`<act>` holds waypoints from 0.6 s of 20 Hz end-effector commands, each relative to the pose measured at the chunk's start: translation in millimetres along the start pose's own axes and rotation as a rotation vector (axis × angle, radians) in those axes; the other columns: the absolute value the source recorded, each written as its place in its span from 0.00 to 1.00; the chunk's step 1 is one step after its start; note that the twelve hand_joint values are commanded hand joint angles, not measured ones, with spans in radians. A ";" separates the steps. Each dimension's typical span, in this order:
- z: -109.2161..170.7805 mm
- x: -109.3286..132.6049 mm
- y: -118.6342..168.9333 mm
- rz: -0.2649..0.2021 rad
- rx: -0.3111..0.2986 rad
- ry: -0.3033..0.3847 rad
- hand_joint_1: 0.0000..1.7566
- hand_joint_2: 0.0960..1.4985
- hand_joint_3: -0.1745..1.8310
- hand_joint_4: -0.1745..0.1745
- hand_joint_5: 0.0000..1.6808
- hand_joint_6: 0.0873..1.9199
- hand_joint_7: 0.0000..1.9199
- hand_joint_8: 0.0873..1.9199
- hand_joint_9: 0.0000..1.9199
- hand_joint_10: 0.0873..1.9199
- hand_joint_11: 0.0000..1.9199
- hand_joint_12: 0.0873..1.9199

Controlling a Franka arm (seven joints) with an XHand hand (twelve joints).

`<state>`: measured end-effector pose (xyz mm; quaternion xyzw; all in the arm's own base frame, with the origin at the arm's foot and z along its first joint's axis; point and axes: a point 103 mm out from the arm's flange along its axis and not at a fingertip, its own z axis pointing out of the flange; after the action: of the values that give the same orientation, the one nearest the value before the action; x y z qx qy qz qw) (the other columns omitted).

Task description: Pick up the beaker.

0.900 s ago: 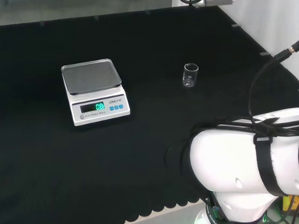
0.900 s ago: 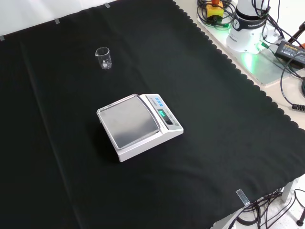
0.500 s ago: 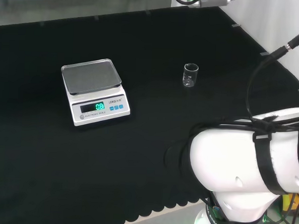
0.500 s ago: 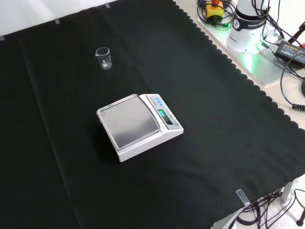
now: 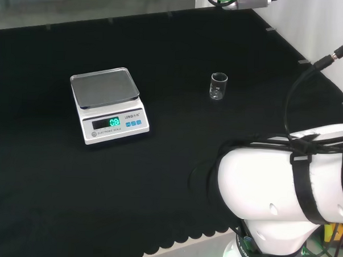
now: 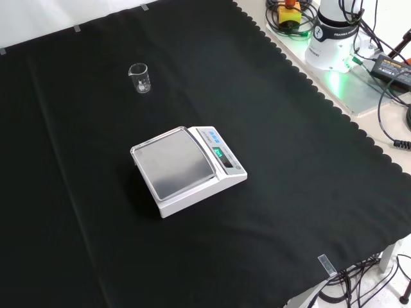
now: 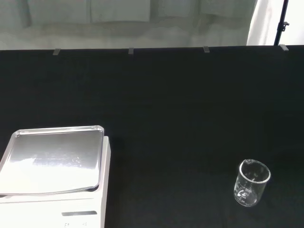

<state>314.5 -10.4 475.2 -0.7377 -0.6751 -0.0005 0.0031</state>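
From my remote seat, in the head view, the nearest thing is the arm [image 5: 282, 196], a big white link with black straps and cables at about 4 o'clock. Beyond it lies the table [image 5: 176, 146], covered in black cloth with a scalloped near edge.

Next out, at about 9 o'clock from the middle of that view, sits the scale [image 5: 108, 105]: a white body, a bare steel pan on top, a lit green display facing the arm's base.

Farther still, at about 2 o'clock from the scale and well apart from it, stands the beaker [image 5: 218, 86]. It is small, clear glass, upright on the cloth, with nothing touching it. I cannot tell whether it holds anything.

In the front view the scale [image 6: 187, 168] is near the middle and the beaker [image 6: 139, 77] stands at about 11 o'clock from it.

The wrist view shows the scale [image 7: 54, 175] and the beaker [image 7: 252, 183] apart on the cloth, with the table's far edge beyond.

I cannot tell how the robot hand is set.
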 end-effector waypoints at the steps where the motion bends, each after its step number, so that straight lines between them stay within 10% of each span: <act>1: 53.5 -43.6 30.4 -0.007 0.053 0.040 0.17 0.50 0.19 0.48 0.00 0.00 0.00 0.21 0.00 0.21 0.00 0.79; 12: 113.8 -100.4 88.0 0.009 0.013 0.127 0.18 0.48 0.18 0.47 0.04 0.00 0.00 0.21 0.00 0.20 0.00 0.79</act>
<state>368.1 -75.5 402.8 -0.7370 -0.6746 -0.0296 0.0305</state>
